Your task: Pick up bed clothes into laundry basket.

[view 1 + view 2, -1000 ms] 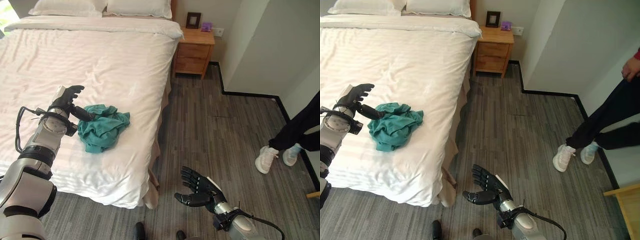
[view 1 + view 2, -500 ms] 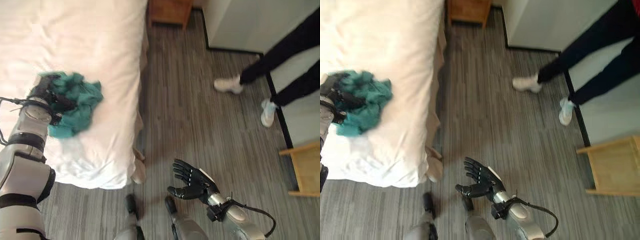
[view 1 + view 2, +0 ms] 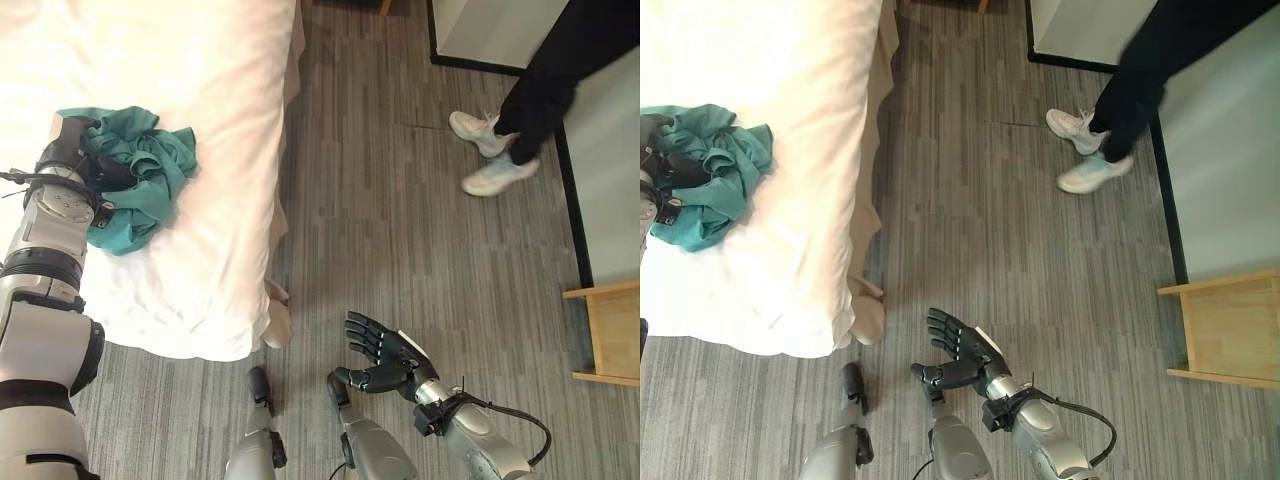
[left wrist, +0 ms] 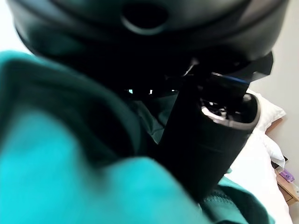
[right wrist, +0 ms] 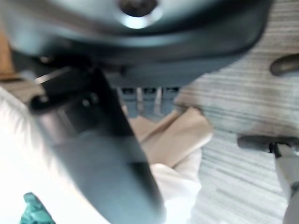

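On white bed (image 3: 200, 200), near its floor-side edge: teal garment (image 3: 140, 185), crumpled, no clear long axis. Left hand (image 3: 85, 165) buried in cloth, fingers still mostly open, starting to close. Right hand (image 3: 385, 365) well apart, over floor, fingers spread, holding nothing.

Crumpled matt teal cloth (image 3: 135, 185) on smooth white bedsheet (image 3: 200, 80)

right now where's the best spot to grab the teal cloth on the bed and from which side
Probably the raised bunched folds at the top of the teal cloth, from above on the robot's left. It lies crumpled in a heap on the white bed, so the folds stand up to pinch. The left hand is already in them there; its fingers are buried.
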You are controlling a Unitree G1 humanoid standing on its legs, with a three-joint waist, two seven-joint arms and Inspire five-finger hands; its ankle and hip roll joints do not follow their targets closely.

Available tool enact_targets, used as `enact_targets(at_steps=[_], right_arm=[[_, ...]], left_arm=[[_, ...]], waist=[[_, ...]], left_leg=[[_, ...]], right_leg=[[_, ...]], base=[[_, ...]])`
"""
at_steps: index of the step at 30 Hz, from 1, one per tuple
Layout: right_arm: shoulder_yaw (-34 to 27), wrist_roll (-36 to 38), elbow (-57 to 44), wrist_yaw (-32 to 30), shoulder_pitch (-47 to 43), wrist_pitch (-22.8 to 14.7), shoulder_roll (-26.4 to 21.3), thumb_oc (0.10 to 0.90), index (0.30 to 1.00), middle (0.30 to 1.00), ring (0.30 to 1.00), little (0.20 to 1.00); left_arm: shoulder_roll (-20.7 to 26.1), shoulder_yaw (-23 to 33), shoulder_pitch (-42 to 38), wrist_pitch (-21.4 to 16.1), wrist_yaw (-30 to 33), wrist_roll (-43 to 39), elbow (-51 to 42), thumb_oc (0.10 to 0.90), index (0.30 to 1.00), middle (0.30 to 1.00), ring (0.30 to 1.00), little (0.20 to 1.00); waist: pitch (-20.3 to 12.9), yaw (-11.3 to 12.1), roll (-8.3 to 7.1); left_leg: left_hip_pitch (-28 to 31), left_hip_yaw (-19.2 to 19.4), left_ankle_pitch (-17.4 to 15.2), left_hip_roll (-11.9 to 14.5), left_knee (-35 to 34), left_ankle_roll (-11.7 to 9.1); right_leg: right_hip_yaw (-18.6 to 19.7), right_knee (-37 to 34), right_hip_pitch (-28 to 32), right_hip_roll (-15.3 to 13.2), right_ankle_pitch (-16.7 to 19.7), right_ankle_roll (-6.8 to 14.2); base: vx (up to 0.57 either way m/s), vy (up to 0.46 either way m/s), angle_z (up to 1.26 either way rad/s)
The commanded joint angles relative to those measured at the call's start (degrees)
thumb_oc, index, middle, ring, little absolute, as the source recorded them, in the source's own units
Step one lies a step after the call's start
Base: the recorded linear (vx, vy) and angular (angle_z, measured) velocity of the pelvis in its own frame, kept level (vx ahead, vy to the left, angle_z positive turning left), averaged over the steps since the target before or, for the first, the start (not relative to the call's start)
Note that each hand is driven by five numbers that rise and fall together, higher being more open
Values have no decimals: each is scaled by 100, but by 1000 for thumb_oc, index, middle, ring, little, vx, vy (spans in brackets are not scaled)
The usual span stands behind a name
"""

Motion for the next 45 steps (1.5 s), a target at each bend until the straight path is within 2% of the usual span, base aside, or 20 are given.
enact_targets(at_steps=[1,6,9,16,18,21,22,24,25,26,27,28,30,32,35,39,41,43,44,45], right_arm=[[-179,121,-568,263,181,-371,-107,800,900,900,900,900],[-292,-53,-473,282,229,-353,-117,800,900,900,900,900],[-393,-151,-427,287,280,-347,-84,800,900,900,900,900],[-594,-381,-375,280,342,-355,-28,800,900,900,900,900],[-705,-499,-372,252,373,-384,18,800,900,900,900,900],[-906,-698,-382,130,380,-448,95,800,900,900,900,900],[-1076,-857,-477,9,382,-535,142,800,900,900,900,900],[-1480,-1038,-541,-216,403,-687,144,800,900,900,900,900],[-1479,-1038,-542,-216,405,-687,142,800,900,900,900,900],[-2015,-1081,-575,-506,414,-820,216,800,900,900,900,900],[-2016,-1081,-584,-507,429,-816,207,800,900,900,900,900],[-2569,-1074,-546,-776,467,-931,248,800,900,900,900,900],[-3238,-1077,-426,-1152,496,-1044,240,800,900,900,900,900],[-3645,-882,-277,-1435,445,-1151,329,800,900,900,900,900],[-4078,-878,-120,-1552,503,-1196,217,800,900,900,900,900],[-4130,-864,-150,-1555,537,-1253,196,800,900,900,900,900],[-4072,-832,-237,-1530,548,-1276,228,800,900,900,900,900],[-3977,-780,-249,-1511,474,-1256,295,800,900,900,900,900],[-3978,-780,-249,-1512,461,-1255,304,800,900,900,900,900],[-3906,-763,-401,-1549,584,-1236,434,800,900,900,900,900]], left_arm=[[136,204,36,-596,243,-1064,-622,400,300,300,300,300],[315,351,163,-1004,274,-2294,-1787,400,300,300,300,300],[502,439,325,-1275,356,-2800,-2870,400,300,300,300,300],[614,957,1345,-1704,365,-3146,-4809,400,300,300,300,300],[260,1573,2413,-1837,257,-3306,-5741,400,300,300,300,300],[-727,2346,3955,-1897,62,-3455,-6807,400,300,300,300,300],[-1262,2559,4505,-1900,4,-3503,-7068,400,300,300,300,300],[-1999,2785,5496,-1808,-138,-3428,-7310,400,300,300,300,300],[-2001,2787,5501,-1806,-137,-3426,-7314,400,300,300,300,300],[-2607,2907,6297,-1710,-174,-3447,-7294,400,300,300,300,300],[-2619,2908,6316,-1704,-177,-3447,-7308,400,300,300,300,300],[-3002,3127,6946,-1606,-226,-3561,-7138,400,300,300,300,300],[-3158,3335,7411,-1501,-104,-3381,-6990,400,300,300,300,300],[-3260,3333,7515,-1428,-310,-3785,-7047,400,300,300,300,300],[-2768,3480,7357,-1372,-402,-3237,-7156,400,300,300,300,300],[-2569,3362,6764,-1565,-439,-3353,-7400,400,300,300,300,300],[-2363,3134,6239,-1624,-395,-3280,-7381,400,300,300,300,300],[-2150,2939,5892,-1646,-292,-3096,-7306,400,300,300,300,300],[-2140,2937,5871,-1652,-289,-3094,-7292,400,300,300,300,300],[-2054,2723,5603,-1591,-101,-2935,-7165,400,300,300,300,300]], waist=[[-472,194,96],[-810,284,311],[-997,353,406],[-1313,461,479],[-1411,516,465],[-1462,560,433],[-1465,563,416],[-1464,574,444],[-1464,574,445],[-1457,579,425],[-1459,583,434],[-1453,592,438],[-1456,589,443],[-1462,572,450],[-1467,511,473],[-1303,289,446],[-1051,83,397],[-887,-53,370],[-893,-33,354],[-839,-68,410]], left_leg=[[507,-324,-740,-85,5,-365],[829,-365,-850,-139,5,-358],[1008,-400,-896,-157,5,-354],[1347,-501,-977,-177,5,-334],[1474,-537,-1007,-190,5,-320],[1575,-546,-1037,-198,5,-299],[1595,-538,-1047,-200,5,-283],[1679,-515,-1084,-223,10,-236],[1681,-514,-1084,-223,9,-236],[1743,-492,-1116,-239,16,-191],[1754,-489,-1121,-239,15,-190],[1797,-466,-1157,-265,27,-147],[1819,-458,-1188,-291,36,-109],[1825,-452,-1204,-308,42,-78],[1829,-428,-1216,-340,40,-60],[1788,-288,-1197,-358,29,-65],[1680,6,-1200,-344,18,-83],[1428,375,-1064,-194,5,-143],[1395,398,-1028,-194,5,-149],[1324,630,-885,21,5,-179]], right_leg=[[-349,-254,-312,-387,347,361],[-472,-257,57,-458,220,360],[-547,-250,256,-484,147,361],[-663,-169,603,-503,-33,335],[-658,-97,714,-509,-116,306],[-631,-56,777,-507,-175,264],[-616,-42,772,-508,-188,252],[-572,-12,814,-511,-207,236],[-571,-13,817,-511,-207,236],[-533,-16,871,-530,-208,222],[-530,-17,880,-529,-211,223],[-506,-14,915,-542,-222,227],[-480,1,921,-554,-230,225],[-457,33,909,-569,-242,236],[-425,103,853,-598,-238,267],[-270,234,587,-616,-65,362],[-183,247,192,-629,387,535],[-206,177,-178,-610,711,658],[-181,171,-219,-605,753,650],[-434,419,-260,-662,571,574]], base=[[60,13,15],[84,13,21],[74,5,10],[62,-5,14],[58,0,0],[16,3,-3],[-6,24,-3],[2,31,-5],[0,0,0],[0,0,0],[13,35,-5],[6,35,-5],[11,37,-14],[1,30,-12],[-18,47,2],[-82,53,-9],[-269,39,-35],[-263,-27,-93],[-149,-65,-119],[-164,-27,-107]])
